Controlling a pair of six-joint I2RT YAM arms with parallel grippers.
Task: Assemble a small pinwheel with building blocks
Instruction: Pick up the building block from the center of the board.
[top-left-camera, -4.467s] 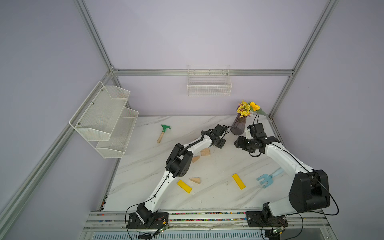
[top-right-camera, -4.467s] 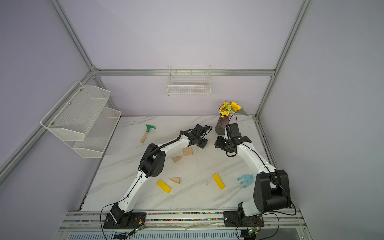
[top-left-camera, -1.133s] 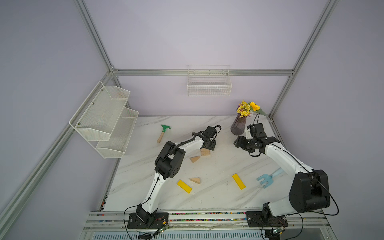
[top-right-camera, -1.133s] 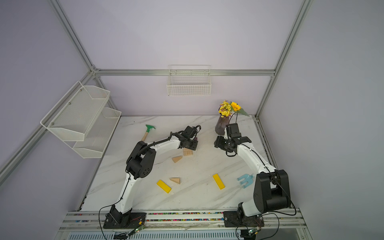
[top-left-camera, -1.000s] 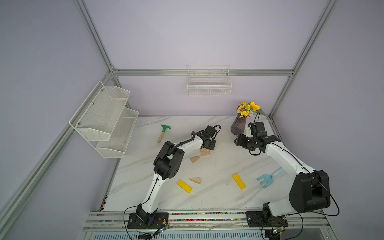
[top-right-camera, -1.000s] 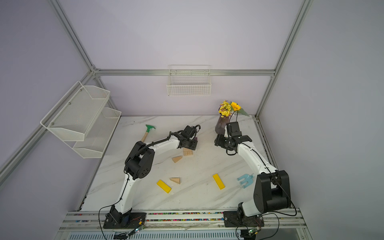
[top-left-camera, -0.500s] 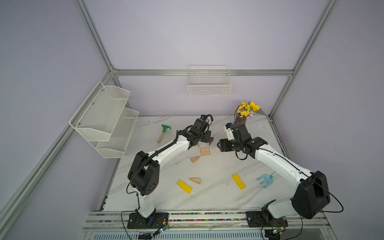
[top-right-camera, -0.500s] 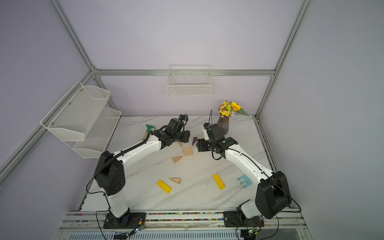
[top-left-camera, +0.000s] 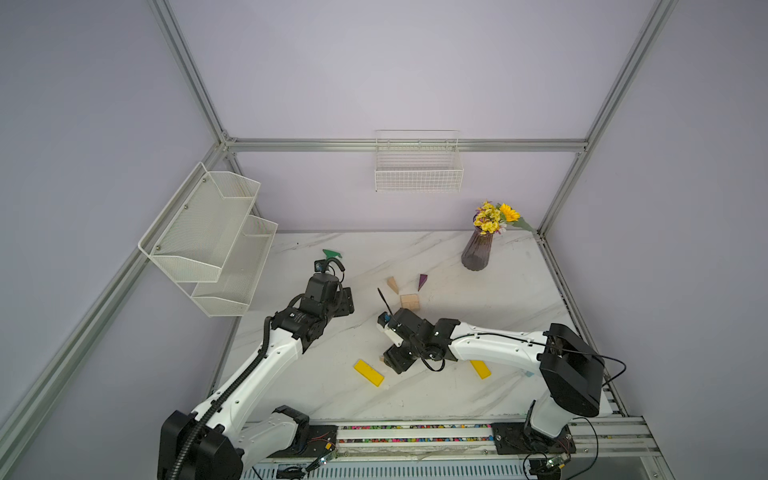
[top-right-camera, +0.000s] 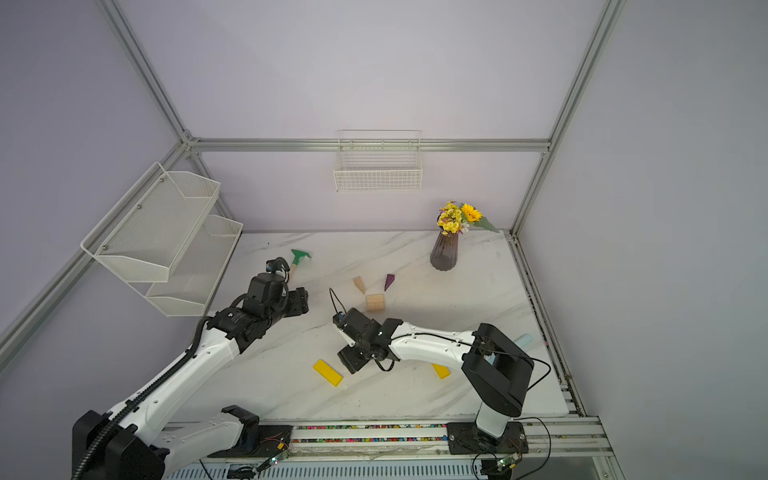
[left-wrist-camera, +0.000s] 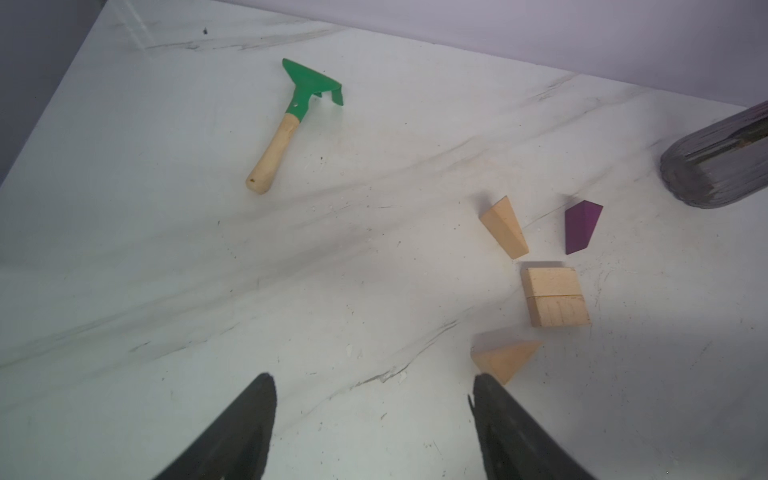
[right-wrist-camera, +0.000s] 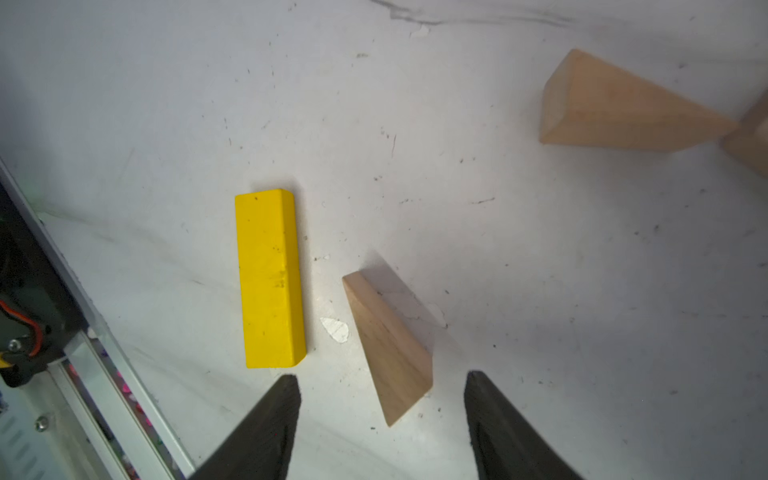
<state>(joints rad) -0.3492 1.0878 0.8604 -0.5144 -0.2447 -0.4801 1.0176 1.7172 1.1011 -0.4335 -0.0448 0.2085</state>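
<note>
- The pinwheel is barely begun. The 2 tan rectangular blocks (left-wrist-camera: 555, 297) lie touching as a hub at mid-table, with the purple wedge (left-wrist-camera: 582, 226) and the far tan wedge (left-wrist-camera: 505, 228) just beyond them. The hub-side tan wedge (left-wrist-camera: 505, 357) sits at their near-left corner.
- The loose tan wedge (right-wrist-camera: 390, 349) lies near the front, just right of the left yellow bar (right-wrist-camera: 270, 278). The right yellow bar (top-left-camera: 480, 369) lies well to the right.
- The right gripper (right-wrist-camera: 381, 374) is released, and the loose wedge's thick end shows between its jaws, untouched.
- The left gripper (left-wrist-camera: 372, 378) is released and grasps nothing, left of the hub.
- We judge the wedges light, stiff and smooth. We would pinch the flat parallel faces near the thick end, since the slopes would slip.
- The wire basket (top-left-camera: 417, 166) and the 2-tier mesh shelf (top-left-camera: 208, 237) show nothing inside. The vase (top-left-camera: 473, 253) at far right holds yellow flowers (top-left-camera: 496, 216).
</note>
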